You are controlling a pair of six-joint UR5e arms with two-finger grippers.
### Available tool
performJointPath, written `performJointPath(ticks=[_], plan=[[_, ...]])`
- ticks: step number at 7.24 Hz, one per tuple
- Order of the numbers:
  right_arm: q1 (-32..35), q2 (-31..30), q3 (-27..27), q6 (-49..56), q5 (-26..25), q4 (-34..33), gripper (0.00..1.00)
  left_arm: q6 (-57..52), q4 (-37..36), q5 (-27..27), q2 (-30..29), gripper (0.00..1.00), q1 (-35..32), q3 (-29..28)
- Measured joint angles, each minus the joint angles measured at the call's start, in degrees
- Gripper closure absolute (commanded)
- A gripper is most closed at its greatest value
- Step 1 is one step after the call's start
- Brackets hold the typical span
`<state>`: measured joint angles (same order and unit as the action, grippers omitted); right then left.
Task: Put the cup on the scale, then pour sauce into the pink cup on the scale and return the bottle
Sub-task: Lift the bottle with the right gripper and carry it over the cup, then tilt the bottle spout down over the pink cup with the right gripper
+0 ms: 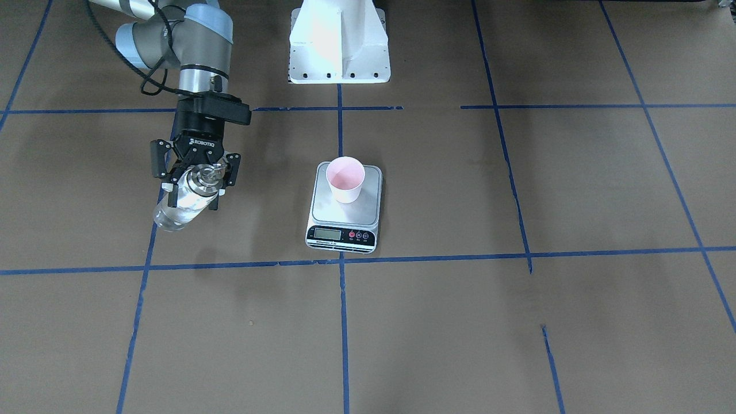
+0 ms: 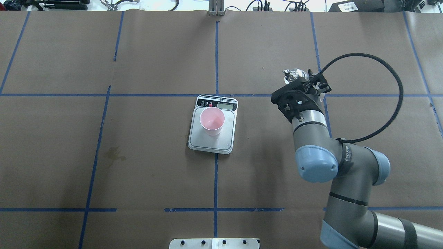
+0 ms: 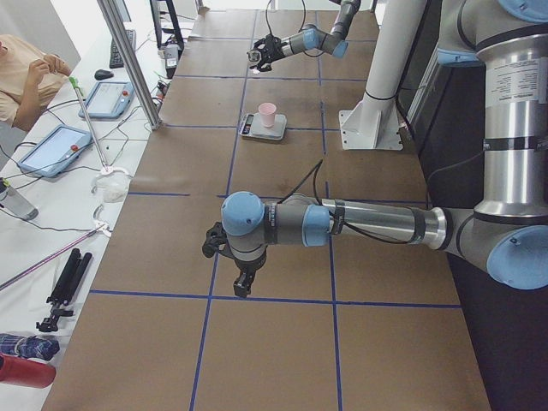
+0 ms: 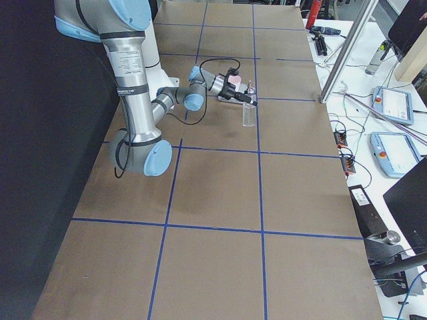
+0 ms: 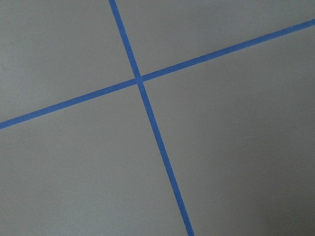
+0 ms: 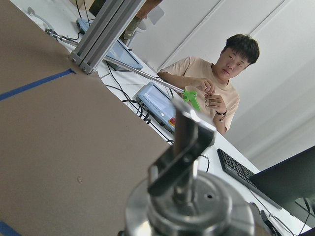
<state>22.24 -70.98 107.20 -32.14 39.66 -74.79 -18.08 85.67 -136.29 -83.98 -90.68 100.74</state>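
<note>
The pink cup (image 1: 345, 179) (image 2: 212, 119) stands upright on the steel platform of the scale (image 1: 356, 214) (image 2: 226, 140), near the table's middle. My right gripper (image 1: 194, 179) (image 2: 304, 83) is shut on the clear glass bottle (image 1: 179, 204) (image 4: 249, 115), gripping it just under its silver cap (image 2: 293, 75) (image 6: 189, 209). The bottle is tilted, off to the robot's right of the scale, with clear sauce (image 1: 172, 214) inside. I cannot tell whether its base touches the table. My left gripper (image 3: 242, 284) hangs over bare table far from the scale; whether it is open or shut cannot be told.
Blue tape lines (image 5: 140, 81) cross the brown table. The white robot pedestal (image 1: 339, 46) stands behind the scale. A person (image 6: 216, 83) sits at a side bench with tablets (image 3: 53, 147) beyond an aluminium post (image 3: 128, 60).
</note>
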Motion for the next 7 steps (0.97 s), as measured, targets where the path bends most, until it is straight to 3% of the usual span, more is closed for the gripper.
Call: performJointPath(ticks=[2,4,6,7], plan=[[-0.18,5.62,-0.35,0.19,-1.13,-12.93,1.00,-0.01,0.02,1.36,0.31,0.00,-0.45,0.51],[-1.04,12.34,-5.49,0.16,-3.73,-22.55,1.00,0.05,-0.03,1.76,0.31,0.00,-0.53,1.75],[-3.35,17.23,-13.74,0.19,-8.73,-24.99,1.00,0.11,-0.06,1.76,0.34,0.00,-0.54,2.36],[-4.58,17.59,-15.24,0.43,-11.60,-25.26,1.00,0.16,-0.06,1.74,0.31,0.00,-0.50,2.40]])
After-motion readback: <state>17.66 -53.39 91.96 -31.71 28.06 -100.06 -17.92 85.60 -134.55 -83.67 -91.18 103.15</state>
